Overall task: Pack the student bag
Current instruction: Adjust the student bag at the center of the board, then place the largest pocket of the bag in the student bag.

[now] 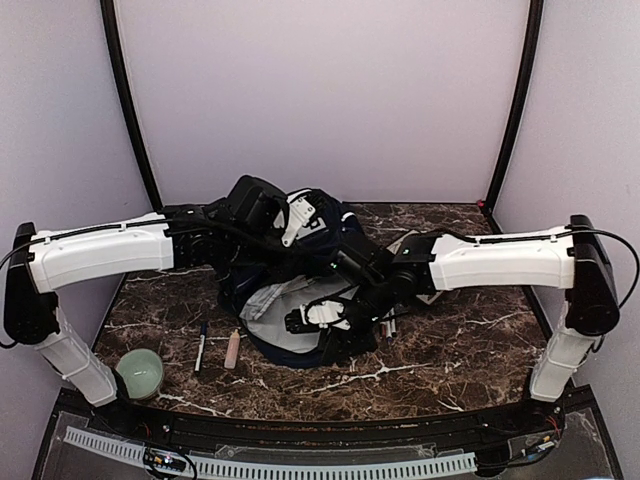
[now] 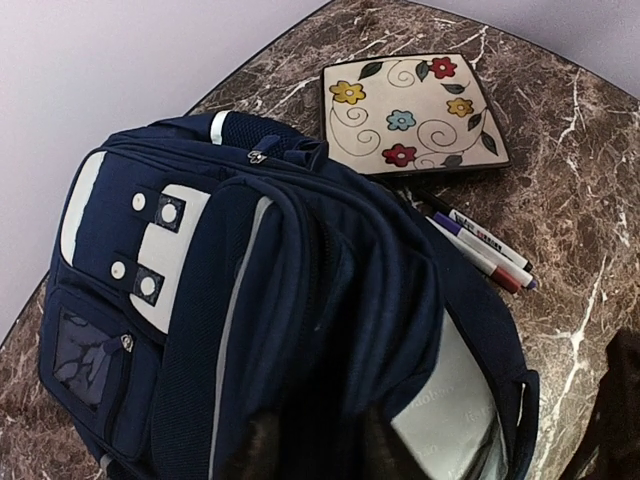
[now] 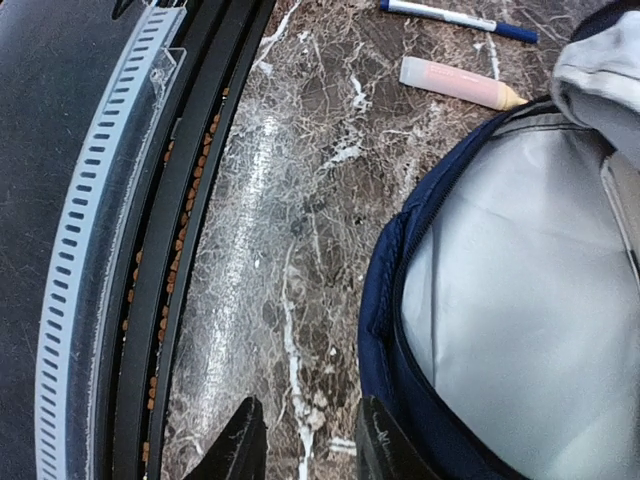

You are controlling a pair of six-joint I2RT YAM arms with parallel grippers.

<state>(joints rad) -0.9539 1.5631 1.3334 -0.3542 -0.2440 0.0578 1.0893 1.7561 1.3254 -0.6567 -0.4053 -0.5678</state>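
Note:
The student bag [image 1: 335, 232] is a navy backpack with white patches, lying mid-table with its mouth toward me and its grey lining [image 1: 268, 305] showing. My left gripper [image 1: 290, 240] is over the bag's top. In the left wrist view the bag [image 2: 300, 250] lies beyond my left gripper's [image 2: 325, 450] fingers, which are opening and hold nothing. My right gripper [image 1: 295, 322] is open and empty, low over the marble just outside the bag's front rim [image 3: 385, 300]. In the right wrist view [image 3: 310, 440] one fingertip is beside the rim, and the lining [image 3: 530, 300] looks bare.
A blue-capped marker [image 3: 455, 18] and a peach tube [image 3: 460, 85] lie left of the bag, with a green round dish [image 1: 140, 370] nearer the front left. A flowered square plate [image 2: 410, 110] and several markers [image 2: 480, 245] lie right of the bag. The table's front rail [image 3: 100, 250] is close to the right gripper.

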